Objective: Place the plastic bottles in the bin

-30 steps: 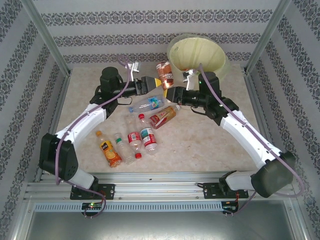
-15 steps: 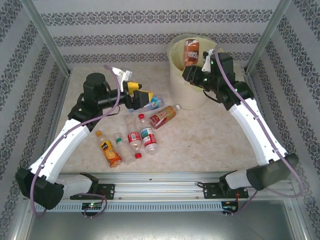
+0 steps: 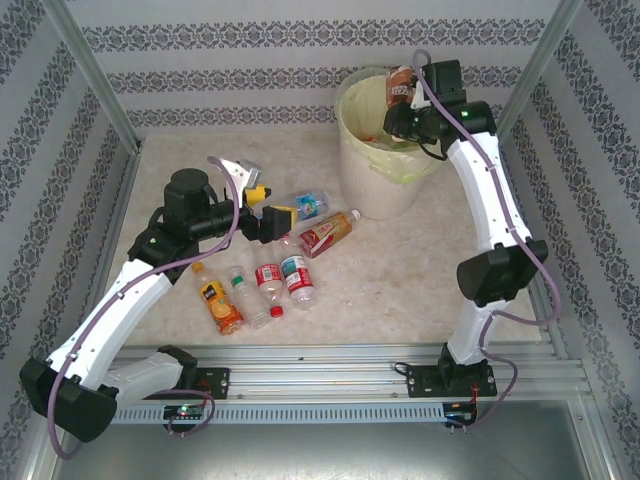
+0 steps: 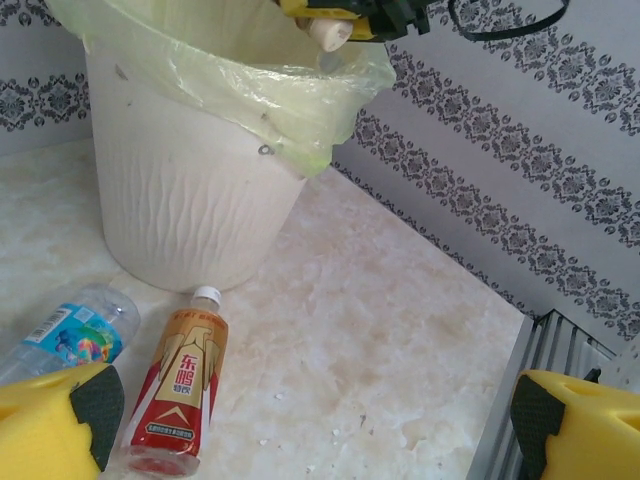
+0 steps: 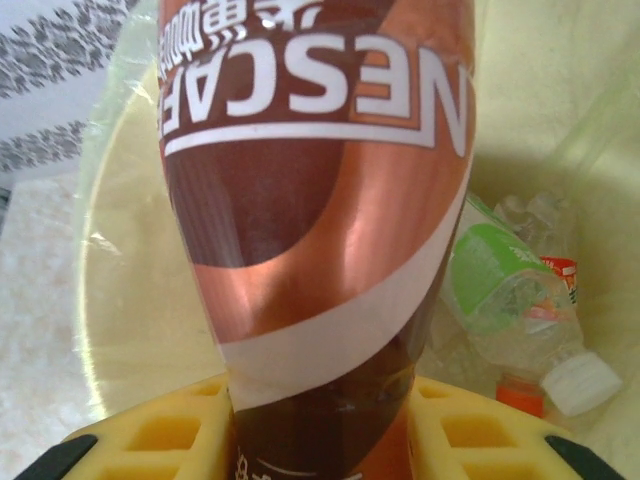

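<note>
Swinging high above the desk (image 3: 420, 280), right jaws are holding the brown bottle (image 5: 320, 230) over the bin (image 3: 372, 190).
Clamped on it, they are pointing its length forward, bin mouth straight below; left jaws are hanging wide apart, nearer six desk bottles (image 3: 268, 283); at least two are lying inside.
</note>
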